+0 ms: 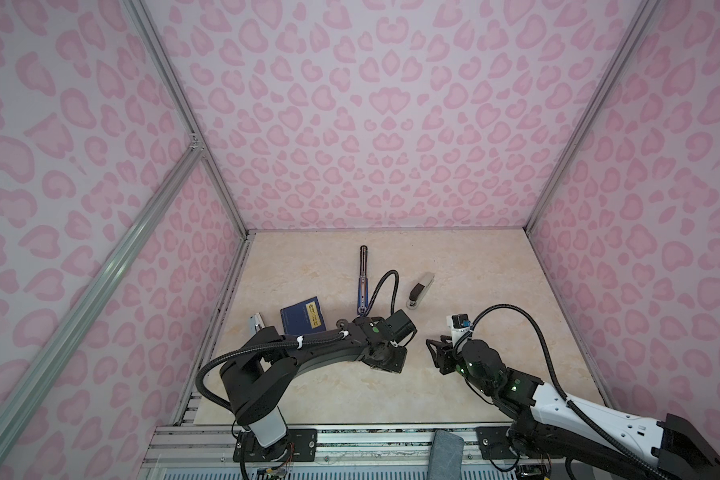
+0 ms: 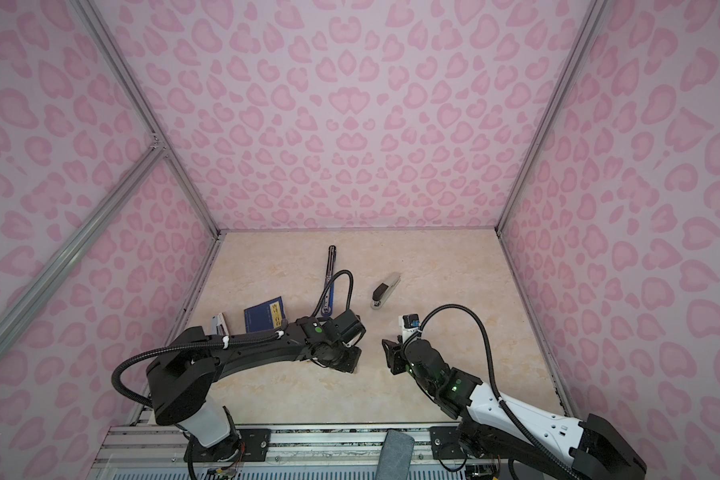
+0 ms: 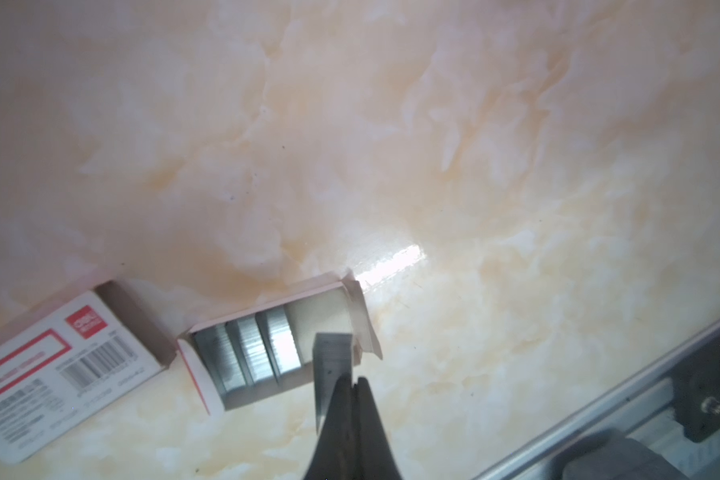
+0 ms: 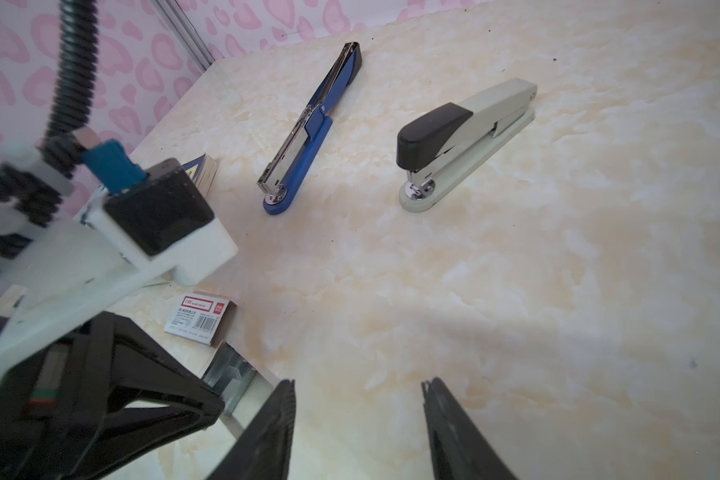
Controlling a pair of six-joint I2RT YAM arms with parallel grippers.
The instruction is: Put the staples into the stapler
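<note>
The left gripper (image 3: 352, 385) has its fingers pinched together on one staple strip (image 3: 324, 365), gripping it near one end, so that the strip stands on edge at the bare end of the tray (image 3: 321, 318). Whether the strip touches the tray I cannot tell. The remaining staples (image 3: 250, 353) lie in three grey rows at the tray's other end. Just past that end lies the box (image 3: 59, 370) (white, red label, barcode up), its open mouth facing the tray. Both rest on the table (image 3: 391, 145).

The right gripper (image 4: 356, 399) hovers over bare table beside the tray, fingers (image 4: 275, 424) apart and empty. Farther back the blue stapler (image 4: 308, 137) lies folded open flat, its metal channel facing up, well apart from the staples. The pale stapler (image 4: 466, 133) sits closed beside it. A booklet (image 1: 302, 316) lies behind the left arm.
</note>
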